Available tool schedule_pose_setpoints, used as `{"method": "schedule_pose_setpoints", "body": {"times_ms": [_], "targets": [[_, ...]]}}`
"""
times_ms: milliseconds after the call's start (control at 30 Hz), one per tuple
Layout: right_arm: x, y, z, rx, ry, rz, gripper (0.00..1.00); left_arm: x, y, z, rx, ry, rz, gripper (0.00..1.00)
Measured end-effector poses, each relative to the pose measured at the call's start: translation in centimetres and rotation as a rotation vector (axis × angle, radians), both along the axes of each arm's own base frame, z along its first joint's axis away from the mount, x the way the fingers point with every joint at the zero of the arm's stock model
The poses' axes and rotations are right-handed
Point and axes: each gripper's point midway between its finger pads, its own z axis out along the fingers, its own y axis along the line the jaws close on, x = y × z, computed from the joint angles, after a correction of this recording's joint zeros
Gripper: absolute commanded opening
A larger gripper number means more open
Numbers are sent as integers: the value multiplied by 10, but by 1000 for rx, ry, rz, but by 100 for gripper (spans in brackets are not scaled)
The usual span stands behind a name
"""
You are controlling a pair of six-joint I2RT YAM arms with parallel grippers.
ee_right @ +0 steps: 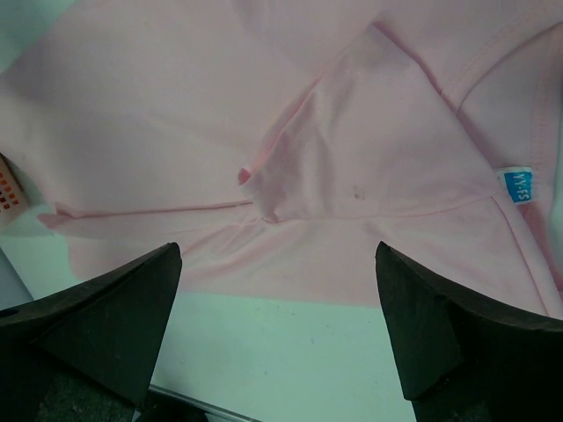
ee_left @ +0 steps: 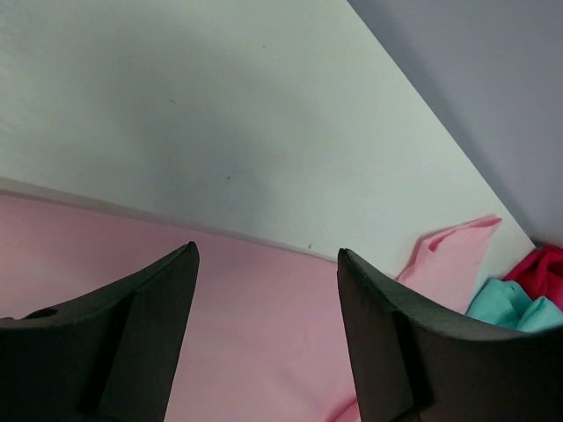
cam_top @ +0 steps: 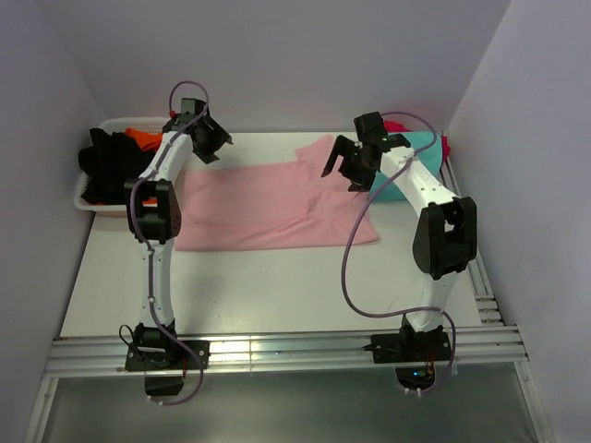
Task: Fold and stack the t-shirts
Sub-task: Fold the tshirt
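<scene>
The right gripper (ee_right: 277,264) and the left gripper (ee_left: 266,264) are hovering, jaws apart and empty, over the spread light pink t-shirt (cam_top: 268,208), likely mid-fold, next needing grips on its edge

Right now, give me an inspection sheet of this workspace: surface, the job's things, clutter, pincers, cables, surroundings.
Surface: white table, bare at the near side.
Job's things: pink shirt spread flat in the middle; teal shirt and magenta shirt piled at the far right; black shirt and orange shirt in the basket at the far left.
Clutter: nothing seen.
Pincers: left pincer open, empty, above the pink shirt's far edge; right pincer open, empty, above its collar end.
Cables: purple cables loop off both arms; the right one crosses the pink shirt's near right corner.
Surroundings: plain pale walls on three sides.
</scene>
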Motion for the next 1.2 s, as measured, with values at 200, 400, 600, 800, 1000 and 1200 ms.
{"method": "schedule_pose_setpoints", "body": {"times_ms": [200,400,600,800,1000,1200], "targets": [[0,-4,7,-10,-25,20,98,-3,22,-31,80,64,73,71],[-6,-13,-5,-22,6,19,98,-15,48,-50,131,139,159,70],[-6,-15,-6,-18,9,19,97,-26,55,-56,148,188,188,69],[-4,-14,-13,-15,25,21,97,-35,63,-62,181,226,219,69],[-2,-16,-29,-12,65,18,97,-35,64,-69,183,261,237,64],[6,-16,-30,-5,75,11,97,-30,69,-72,159,263,258,41]]}}
